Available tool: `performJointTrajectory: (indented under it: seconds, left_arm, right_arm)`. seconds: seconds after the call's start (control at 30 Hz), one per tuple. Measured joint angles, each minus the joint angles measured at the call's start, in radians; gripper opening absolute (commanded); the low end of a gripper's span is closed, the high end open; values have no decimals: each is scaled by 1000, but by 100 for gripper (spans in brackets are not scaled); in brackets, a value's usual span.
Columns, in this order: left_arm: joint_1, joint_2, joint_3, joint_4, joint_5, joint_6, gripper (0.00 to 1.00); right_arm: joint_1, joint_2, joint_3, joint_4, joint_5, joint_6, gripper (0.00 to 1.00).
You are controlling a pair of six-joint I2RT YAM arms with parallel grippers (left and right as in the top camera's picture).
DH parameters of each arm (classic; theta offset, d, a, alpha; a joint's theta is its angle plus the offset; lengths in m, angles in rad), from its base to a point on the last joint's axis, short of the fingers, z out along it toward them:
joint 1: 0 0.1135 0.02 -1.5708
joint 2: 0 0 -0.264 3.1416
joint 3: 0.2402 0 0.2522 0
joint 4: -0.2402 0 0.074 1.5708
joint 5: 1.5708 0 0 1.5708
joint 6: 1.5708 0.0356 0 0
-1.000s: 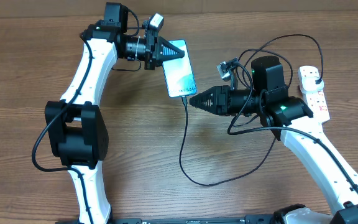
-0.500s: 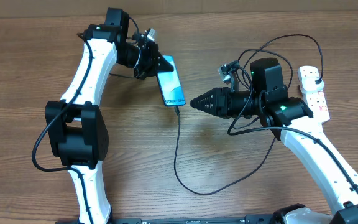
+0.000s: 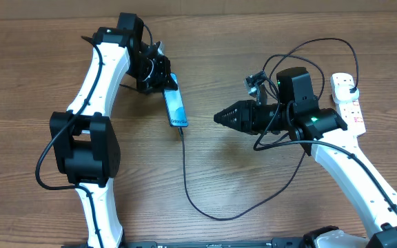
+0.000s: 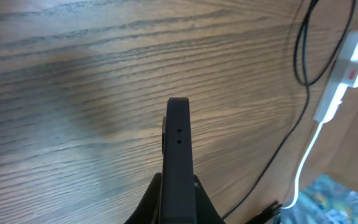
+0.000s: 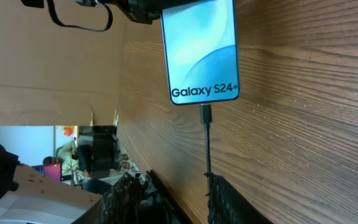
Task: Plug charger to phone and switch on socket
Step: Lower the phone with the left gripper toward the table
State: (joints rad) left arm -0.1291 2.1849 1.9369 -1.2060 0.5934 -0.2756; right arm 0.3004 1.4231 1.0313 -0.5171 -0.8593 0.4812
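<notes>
Overhead, left gripper (image 3: 164, 80): was clamped on the top end of the phone (image 3: 176, 109), at about 11 o'clock from the table's (image 3: 33, 83) middle.
Overhead, phone: was held on edge and tilted, with its lower end pointing to 5 o'clock.
Overhead, charger (image 3: 219, 218): tip sat in the phone's lower end. The cable dropped to 6 o'clock, looped round and climbed past the right arm toward the socket (image 3: 350, 107).
Overhead, socket: lay at 3 o'clock by the table edge, with a black plug in its far end.
Overhead, right gripper (image 3: 218, 117): pointed to 9 o'clock, near the phone but apart from it.
Left wrist, phone (image 4: 178, 149): its dark edge rose straight up from between the closed fingers (image 4: 154, 202).
Left wrist, socket (image 4: 347, 68): sat at 2 o'clock, with its white cord (image 4: 306, 155) trailing to 5 o'clock.
Right wrist, phone (image 5: 201, 50): lit screen at 12 o'clock, reading "Galaxy S24+".
Right wrist, charger (image 5: 206, 115): connector was seated in the phone, and the cable ran down to 6 o'clock.
Right wrist, right gripper (image 5: 176, 190): fingers (image 5: 229, 199) stood parted, gripping nothing.
</notes>
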Motion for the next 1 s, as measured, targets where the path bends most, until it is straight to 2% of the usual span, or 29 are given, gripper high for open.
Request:
performJointTrajectory:
  seconds: [0.33,1.0]
  left_arm:
    - [0,0,-64,6,-11,92,4]
    - [-4,0,-138,61,-11,101,4]
  right_arm:
    - [0,0,0,-8,3,-8,38]
    - [0,0,0,-8,3,-11,38]
